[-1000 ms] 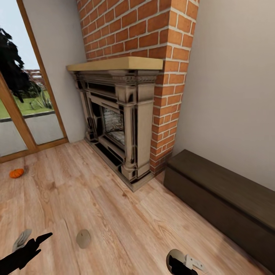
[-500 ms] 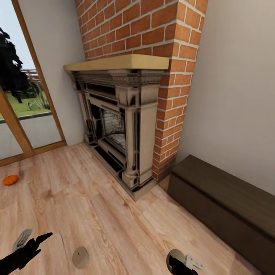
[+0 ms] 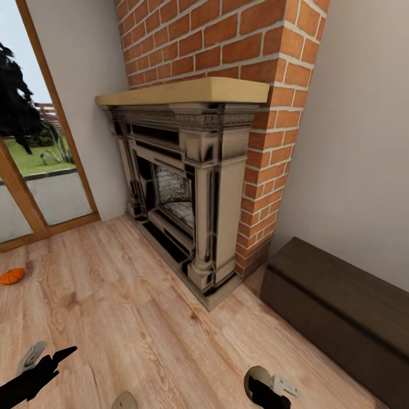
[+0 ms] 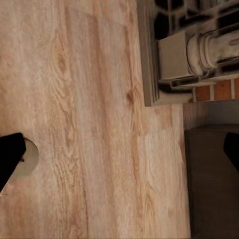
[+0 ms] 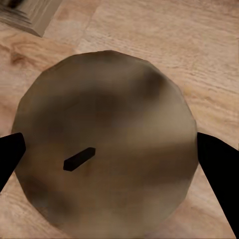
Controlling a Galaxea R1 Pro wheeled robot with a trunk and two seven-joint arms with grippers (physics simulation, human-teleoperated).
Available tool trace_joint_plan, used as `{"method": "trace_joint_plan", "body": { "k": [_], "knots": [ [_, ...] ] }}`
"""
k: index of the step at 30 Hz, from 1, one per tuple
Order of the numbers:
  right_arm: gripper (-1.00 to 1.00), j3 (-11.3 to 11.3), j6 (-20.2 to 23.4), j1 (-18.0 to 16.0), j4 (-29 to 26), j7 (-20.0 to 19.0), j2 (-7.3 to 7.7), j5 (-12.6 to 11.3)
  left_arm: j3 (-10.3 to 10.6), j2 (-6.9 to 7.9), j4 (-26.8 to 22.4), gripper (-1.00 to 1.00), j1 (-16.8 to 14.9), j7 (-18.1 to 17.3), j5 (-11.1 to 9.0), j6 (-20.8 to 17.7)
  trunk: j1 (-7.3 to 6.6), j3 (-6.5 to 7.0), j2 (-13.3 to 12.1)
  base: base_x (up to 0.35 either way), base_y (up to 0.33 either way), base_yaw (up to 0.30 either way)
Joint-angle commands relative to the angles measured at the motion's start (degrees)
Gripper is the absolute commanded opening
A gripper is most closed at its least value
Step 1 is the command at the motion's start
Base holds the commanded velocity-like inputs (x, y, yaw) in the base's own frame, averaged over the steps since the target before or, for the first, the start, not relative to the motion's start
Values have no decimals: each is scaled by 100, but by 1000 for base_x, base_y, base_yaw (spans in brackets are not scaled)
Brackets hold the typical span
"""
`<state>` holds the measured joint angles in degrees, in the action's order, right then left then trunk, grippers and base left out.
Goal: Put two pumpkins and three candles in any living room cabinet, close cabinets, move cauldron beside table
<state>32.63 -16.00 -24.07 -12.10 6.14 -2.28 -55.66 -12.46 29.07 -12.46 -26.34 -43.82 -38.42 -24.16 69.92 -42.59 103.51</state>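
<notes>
tan candle (image 5: 104, 149) sat gripped between your right gripper (image 5: 107, 159) fingers; left gripper (image 3: 34, 372) state unclear, pumpkin (image 3: 11, 276) at left edge.

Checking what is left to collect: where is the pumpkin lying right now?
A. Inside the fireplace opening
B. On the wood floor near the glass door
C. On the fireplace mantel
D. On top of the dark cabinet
B: in the head view the pumpkin lies on the wood floor by the glass door, well away from the cabinet.
</notes>
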Motion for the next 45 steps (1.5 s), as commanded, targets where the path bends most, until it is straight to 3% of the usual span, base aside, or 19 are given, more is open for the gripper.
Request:
{"method": "trace_joint_plan", "body": {
  "k": [1,4,7,8,13,16,19,21,23,28,33,45],
  "knots": [
    [-100,79,-2,-1,-172,53,2,-42,4,-5,0,100,-3,110,-33,22,1,-6,2,89,33,0],
    [-100,420,324,-1,-986,389,5,202,10,-71,-8,100,-3,731,-9,120,1,-6,2,35,13,0],
    [-100,596,1020,-1,-1775,1324,-24,304,11,-154,-52,100,-3,1127,2,141,1,-6,2,8,3,0],
    [-100,663,1348,-1,-2280,1745,-54,324,15,-193,-62,100,-3,1206,6,145,1,-6,2,3,1,0],
    [-100,715,2758,-25,-4066,2592,-101,336,45,-438,-79,100,-7,1273,3,124,1,-6,2,1,0,0],
    [-100,726,3250,-48,-4695,3047,-115,338,89,-601,-91,100,-11,1277,10,109,1,-6,2,0,0,0],
    [-100,760,3384,-53,-5082,3348,-193,331,397,-666,-134,100,-16,1411,14,93,1,-6,2,0,0,0],
    [-100,833,3405,-53,-5187,3398,-219,334,519,-687,-146,100,-22,1635,-1,84,1,-6,2,0,0,0],
    [-100,917,3416,-54,-5271,3431,-237,331,582,-799,-226,100,-28,1933,-5,91,1,-6,2,0,0,0],
    [-100,945,3418,-54,-5317,3425,-238,336,579,-851,-288,100,-21,2107,-56,167,1,-6,2,0,0,0],
    [-100,949,3411,-54,-5326,3382,-237,336,582,-1017,-292,100,-21,2548,-70,660,1,-6,2,0,0,0],
    [-100,960,3495,-54,-5701,3378,-226,328,589,-1105,-301,100,-20,2628,-86,886,45,-42,82,0,0,0]
  ]
}}
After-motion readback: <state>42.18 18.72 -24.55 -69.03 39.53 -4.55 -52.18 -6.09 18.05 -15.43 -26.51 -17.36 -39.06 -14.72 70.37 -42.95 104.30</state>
